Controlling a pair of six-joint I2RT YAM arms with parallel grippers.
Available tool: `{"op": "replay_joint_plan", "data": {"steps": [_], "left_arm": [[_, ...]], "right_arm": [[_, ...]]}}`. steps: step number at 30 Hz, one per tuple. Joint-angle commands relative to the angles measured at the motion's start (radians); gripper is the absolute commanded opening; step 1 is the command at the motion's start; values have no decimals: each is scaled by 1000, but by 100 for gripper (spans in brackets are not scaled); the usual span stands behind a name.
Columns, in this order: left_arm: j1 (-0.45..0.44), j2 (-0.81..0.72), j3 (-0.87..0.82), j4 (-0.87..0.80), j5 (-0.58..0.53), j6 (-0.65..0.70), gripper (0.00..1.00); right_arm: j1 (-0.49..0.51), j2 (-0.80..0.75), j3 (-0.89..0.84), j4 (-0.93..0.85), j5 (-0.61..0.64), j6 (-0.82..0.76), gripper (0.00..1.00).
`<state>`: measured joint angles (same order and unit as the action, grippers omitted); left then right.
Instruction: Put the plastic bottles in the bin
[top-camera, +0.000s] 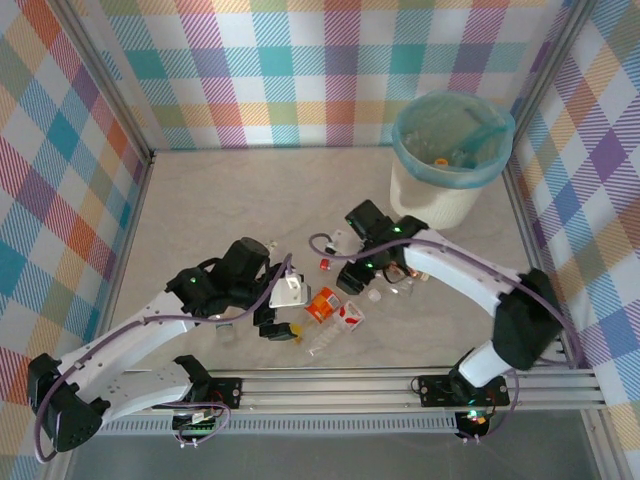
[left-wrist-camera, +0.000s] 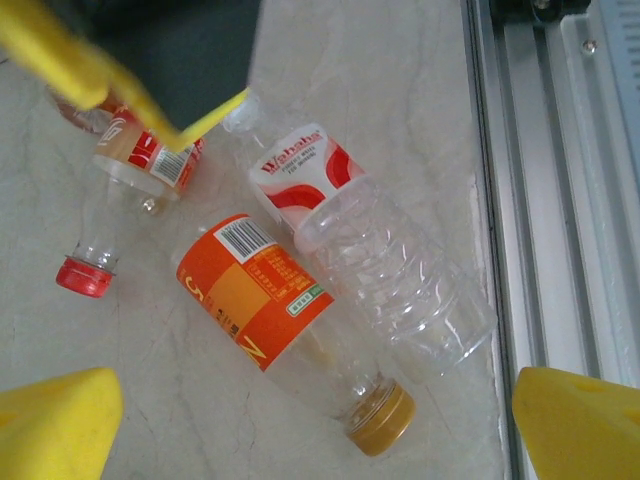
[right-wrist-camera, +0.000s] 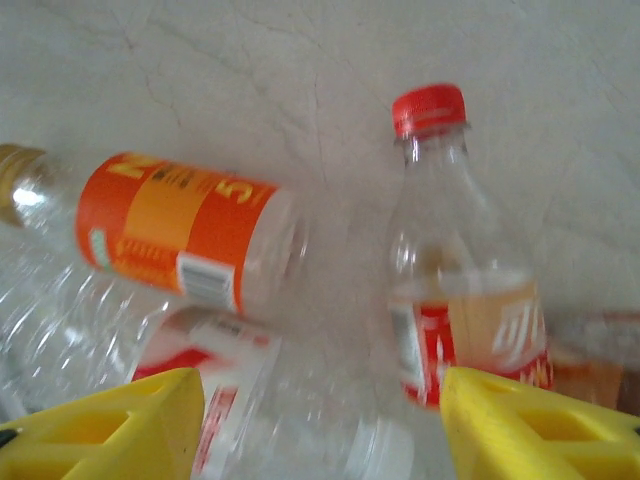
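The bin (top-camera: 410, 195), cream with a teal liner, stands at the far right with a few bottles inside. Several plastic bottles lie between the arms. An orange-labelled bottle (left-wrist-camera: 262, 295) with a gold cap lies beside a clear bottle with a red-and-white label (left-wrist-camera: 372, 255). A small red-capped bottle (left-wrist-camera: 108, 210) lies past them. My left gripper (left-wrist-camera: 318, 432) hovers open above the orange-labelled bottle's cap end, holding nothing. My right gripper (right-wrist-camera: 325, 432) is open, its fingers either side of the clear bottle's (right-wrist-camera: 285, 415) neck end. The orange-labelled bottle (right-wrist-camera: 185, 228) and red-capped bottle (right-wrist-camera: 452, 280) lie just beyond.
An aluminium rail (left-wrist-camera: 525, 150) runs along the table's near edge, close to the clear bottle. Checked walls enclose the table on three sides. More small bottles (top-camera: 400, 275) lie under the right arm. Bare tabletop (top-camera: 250, 195) stretches toward the back left.
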<state>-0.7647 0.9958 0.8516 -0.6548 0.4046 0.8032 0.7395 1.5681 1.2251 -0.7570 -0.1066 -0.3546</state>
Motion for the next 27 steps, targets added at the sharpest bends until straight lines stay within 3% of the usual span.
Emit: {"op": "replay_joint_plan", "data": {"steps": [1,14,27], "left_arm": [[-6,-37,-19,28,-12,58,100],[-6,-107,-55,1,-119,57,100],[-7,-115,-66,0,-139,52,100]], "right_arm": [[0,101,101,15,-32,-68,66],[-9,445,414,-154,-100,-76,67],[-14,576,506,-230,-37,-107,66]]}}
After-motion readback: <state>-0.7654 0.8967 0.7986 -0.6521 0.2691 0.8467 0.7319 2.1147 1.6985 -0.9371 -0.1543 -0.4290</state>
